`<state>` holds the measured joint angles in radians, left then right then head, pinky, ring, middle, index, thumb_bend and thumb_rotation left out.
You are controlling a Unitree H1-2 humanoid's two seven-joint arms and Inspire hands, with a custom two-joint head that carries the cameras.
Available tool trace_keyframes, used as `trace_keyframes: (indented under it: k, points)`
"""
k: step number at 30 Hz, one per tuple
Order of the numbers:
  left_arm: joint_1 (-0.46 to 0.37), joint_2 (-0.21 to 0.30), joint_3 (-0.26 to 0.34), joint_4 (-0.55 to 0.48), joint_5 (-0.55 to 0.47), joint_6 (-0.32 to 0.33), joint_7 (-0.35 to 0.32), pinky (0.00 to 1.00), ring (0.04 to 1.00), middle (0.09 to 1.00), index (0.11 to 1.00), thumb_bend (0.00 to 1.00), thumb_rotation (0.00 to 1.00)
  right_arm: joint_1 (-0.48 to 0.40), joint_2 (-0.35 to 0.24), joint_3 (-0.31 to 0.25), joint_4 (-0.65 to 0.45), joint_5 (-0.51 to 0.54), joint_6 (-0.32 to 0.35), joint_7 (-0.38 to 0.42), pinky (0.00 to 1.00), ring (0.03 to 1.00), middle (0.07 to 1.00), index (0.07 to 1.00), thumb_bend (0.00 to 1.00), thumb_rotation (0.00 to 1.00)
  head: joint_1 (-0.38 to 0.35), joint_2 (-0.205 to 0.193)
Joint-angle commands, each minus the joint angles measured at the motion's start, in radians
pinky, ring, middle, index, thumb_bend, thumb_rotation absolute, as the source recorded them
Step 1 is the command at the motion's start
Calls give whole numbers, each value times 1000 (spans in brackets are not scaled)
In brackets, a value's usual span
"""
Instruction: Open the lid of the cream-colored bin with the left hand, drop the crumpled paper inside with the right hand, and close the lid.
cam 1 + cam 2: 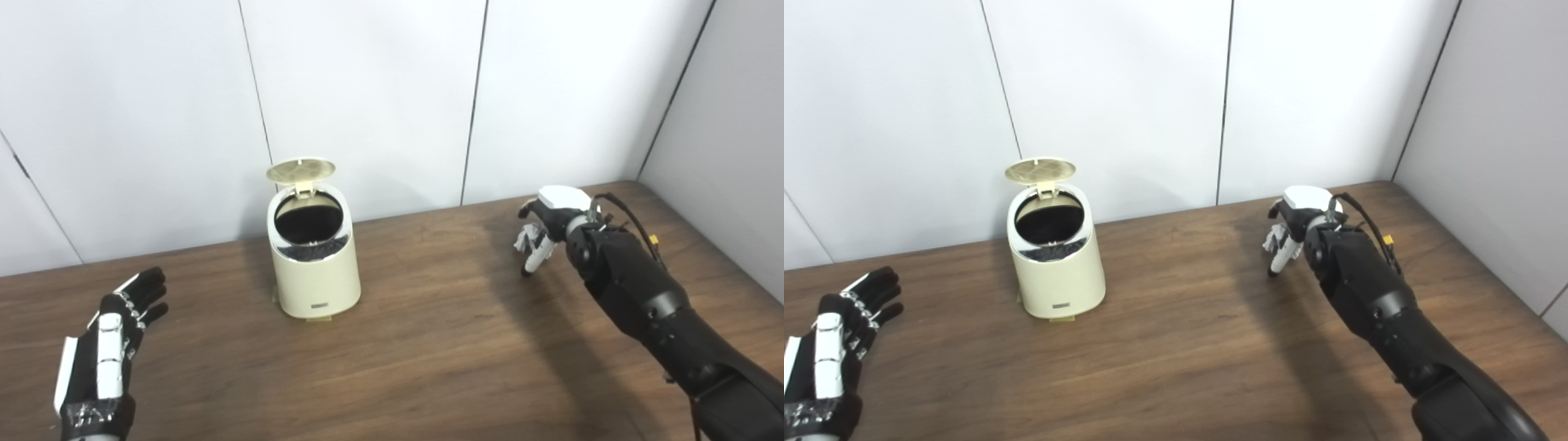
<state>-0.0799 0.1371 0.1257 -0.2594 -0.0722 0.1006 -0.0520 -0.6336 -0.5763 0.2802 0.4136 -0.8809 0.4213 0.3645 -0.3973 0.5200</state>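
The cream-colored bin (315, 269) stands on the wooden table left of centre, near the wall. Its round lid (301, 171) is up and tilted back, and the dark inside (308, 222) shows. My left hand (113, 343) is open and empty, turned on its side, raised above the table's left, well apart from the bin. My right hand (545, 229) is far right of the bin, near the back of the table, fingers curled down around the crumpled white paper (525, 237). I cannot tell whether the paper is off the table.
The white panelled wall runs close behind the bin, and a grey side wall (723, 141) borders the table on the right. The brown tabletop (429, 343) stretches between the bin and my right hand.
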Motion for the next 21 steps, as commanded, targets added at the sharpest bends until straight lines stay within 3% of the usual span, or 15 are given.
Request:
trace_keyframes:
  k: [1, 8, 13, 21]
  points:
    - [-29, 8, 3, -46, -7, -18, 2, 839, 865, 851, 828, 598, 1000, -68, -40, 1, -8, 3, -10, -6, 585, 765, 866, 790, 876, 165, 0, 1]
    - [-28, 9, 13, -60, -8, 1, 11, 847, 863, 847, 822, 606, 1000, -89, -50, 27, 20, 13, 21, 43, 560, 711, 830, 786, 861, 106, -5, 3]
    - [-30, 8, 18, -66, -7, 5, 16, 858, 861, 839, 813, 611, 1000, -96, -57, 39, 26, 12, 36, 75, 580, 734, 836, 790, 848, 91, -13, 7]
    - [-29, 9, 14, -75, 4, 10, 17, 868, 876, 851, 824, 631, 1000, -113, -71, 77, 65, 15, -2, 82, 567, 682, 768, 792, 830, 59, -13, 8]
